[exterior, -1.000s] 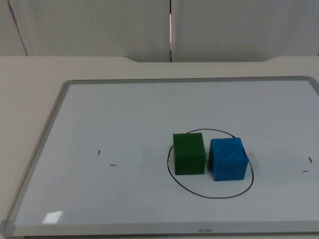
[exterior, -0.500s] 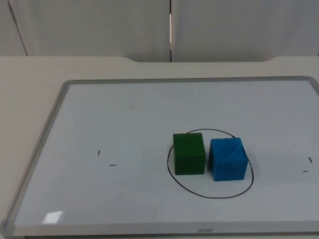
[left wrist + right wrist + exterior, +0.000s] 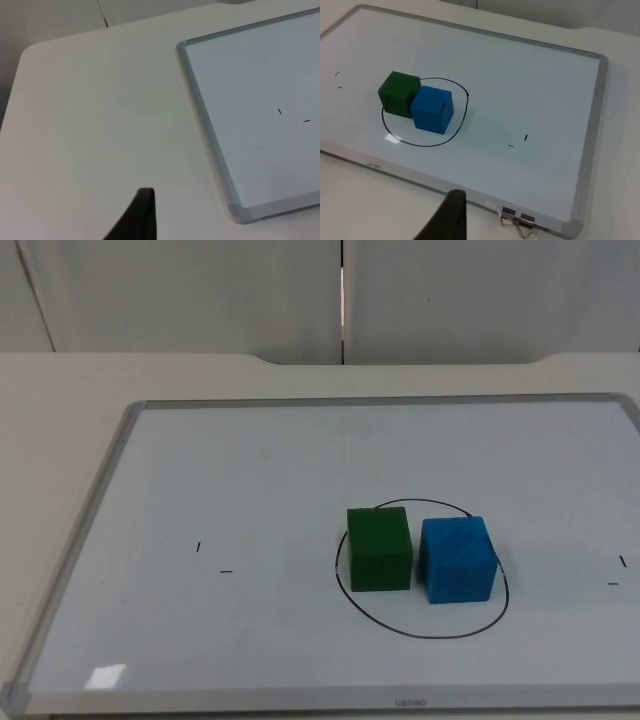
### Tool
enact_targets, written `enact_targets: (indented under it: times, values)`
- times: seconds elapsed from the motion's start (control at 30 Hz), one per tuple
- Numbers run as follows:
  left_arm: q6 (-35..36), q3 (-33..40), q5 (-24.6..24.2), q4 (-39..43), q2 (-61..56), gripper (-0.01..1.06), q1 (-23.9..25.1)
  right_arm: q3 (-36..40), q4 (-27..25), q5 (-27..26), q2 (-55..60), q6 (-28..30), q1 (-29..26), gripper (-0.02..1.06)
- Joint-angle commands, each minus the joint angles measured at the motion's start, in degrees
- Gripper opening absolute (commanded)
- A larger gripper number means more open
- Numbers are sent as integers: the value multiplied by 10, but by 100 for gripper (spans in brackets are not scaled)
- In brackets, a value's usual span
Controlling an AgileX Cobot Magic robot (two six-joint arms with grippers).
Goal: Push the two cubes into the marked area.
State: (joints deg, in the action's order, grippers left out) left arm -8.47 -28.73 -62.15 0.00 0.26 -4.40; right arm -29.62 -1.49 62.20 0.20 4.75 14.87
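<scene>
Nothing has moved: green cube (image 3: 379,548) and blue cube (image 3: 457,559) sit close together inside the drawn black circle (image 3: 420,630) on the metal-framed whiteboard (image 3: 250,490), so pushing looks finished. Whether either claw is apart or together, I cannot tell.

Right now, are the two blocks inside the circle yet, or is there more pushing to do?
It looks done. The green cube and the blue cube sit side by side inside the black circle drawn on the whiteboard, the green one close to the line. Nothing is in hand: both arms wait off the board. At most, a small nudge to centre them is left.
</scene>
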Motion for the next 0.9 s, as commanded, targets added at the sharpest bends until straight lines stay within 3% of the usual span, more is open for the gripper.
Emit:
enact_targets:
  times: [0.0, 0.27, 0.4, 0.87]
  values:
    - [-2, 4, 6, -7, -3, 105, -3, 0, -3, -4, -2, 3, -3, 105]
    - [-2, 4, 7, -5, -3, 105, 56, 0, -3, -4, -2, 0, -13, 105]
    - [-2, 4, 7, -5, -3, 105, 85, 0, -1, -4, -2, 0, -57, 105]
    - [-2, 4, 7, -5, -3, 105, 85, 0, -1, -4, -2, 0, -160, 105]
